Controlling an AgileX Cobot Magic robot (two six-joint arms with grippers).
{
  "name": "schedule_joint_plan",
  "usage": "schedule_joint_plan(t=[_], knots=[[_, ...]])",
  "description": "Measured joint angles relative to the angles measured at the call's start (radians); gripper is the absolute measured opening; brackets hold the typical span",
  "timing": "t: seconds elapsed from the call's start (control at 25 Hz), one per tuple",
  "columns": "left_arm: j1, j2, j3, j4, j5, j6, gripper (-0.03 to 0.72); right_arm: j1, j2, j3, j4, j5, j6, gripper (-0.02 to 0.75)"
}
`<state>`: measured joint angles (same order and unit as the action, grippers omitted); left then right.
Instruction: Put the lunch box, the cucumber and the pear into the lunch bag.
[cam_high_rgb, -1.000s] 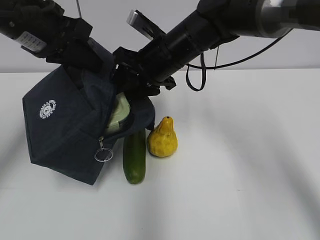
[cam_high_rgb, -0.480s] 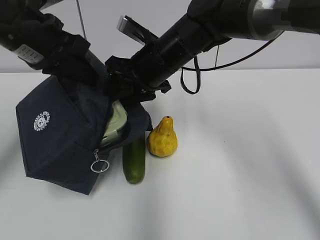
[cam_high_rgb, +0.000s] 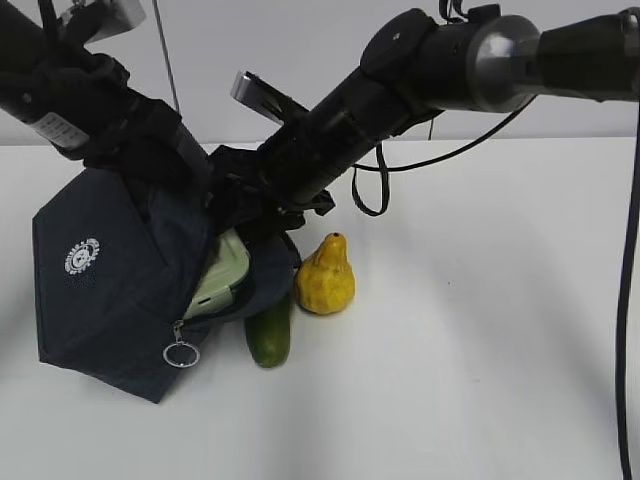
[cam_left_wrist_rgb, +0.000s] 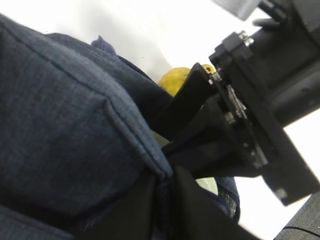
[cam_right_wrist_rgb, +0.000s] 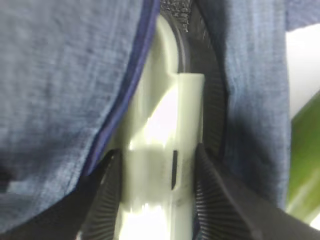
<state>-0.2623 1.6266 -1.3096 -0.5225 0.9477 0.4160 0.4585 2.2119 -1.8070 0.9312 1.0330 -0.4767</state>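
Observation:
The navy lunch bag (cam_high_rgb: 110, 280) hangs tilted at the left, its mouth facing right. My left gripper (cam_left_wrist_rgb: 165, 200) is shut on the fabric edge of the lunch bag (cam_left_wrist_rgb: 65, 125) and holds it up. The pale green lunch box (cam_high_rgb: 220, 275) sits partway inside the opening. My right gripper (cam_right_wrist_rgb: 157, 165) is shut on the lunch box (cam_right_wrist_rgb: 160, 125), its ribbed fingers (cam_right_wrist_rgb: 212, 190) on either side of the lid. The dark green cucumber (cam_high_rgb: 269, 335) lies on the table, its upper end under the bag. The yellow pear (cam_high_rgb: 325, 277) stands beside it on the right.
The white table (cam_high_rgb: 480, 350) stretches to the right and front. A silver ring pull (cam_high_rgb: 180, 354) dangles from the bag's zipper. A black cable (cam_high_rgb: 372, 185) loops under the right arm. A grey wall stands behind.
The right gripper has pushed the lunch box down and left, deeper into the bag. The bag has swung left and lower, covering more of the cucumber. Pear and cucumber have not moved.

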Motion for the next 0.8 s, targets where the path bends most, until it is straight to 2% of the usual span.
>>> schedule_joint_plan(t=[0.36, 0.56, 0.8], knots=[[0.000, 0.000, 0.014, 0.011, -0.010, 0.015, 0.022, 0.000, 0.000, 0.000, 0.017, -0.008, -0.034, 0.350], [0.000, 0.000, 0.014, -0.004, -0.011, 0.028, 0.022, 0.000, 0.000, -0.005, 0.047, -0.006, -0.050, 0.495], [0.000, 0.000, 0.016, -0.004, -0.011, 0.032, 0.022, 0.000, 0.000, -0.017, 0.033, 0.006, -0.058, 0.524]])
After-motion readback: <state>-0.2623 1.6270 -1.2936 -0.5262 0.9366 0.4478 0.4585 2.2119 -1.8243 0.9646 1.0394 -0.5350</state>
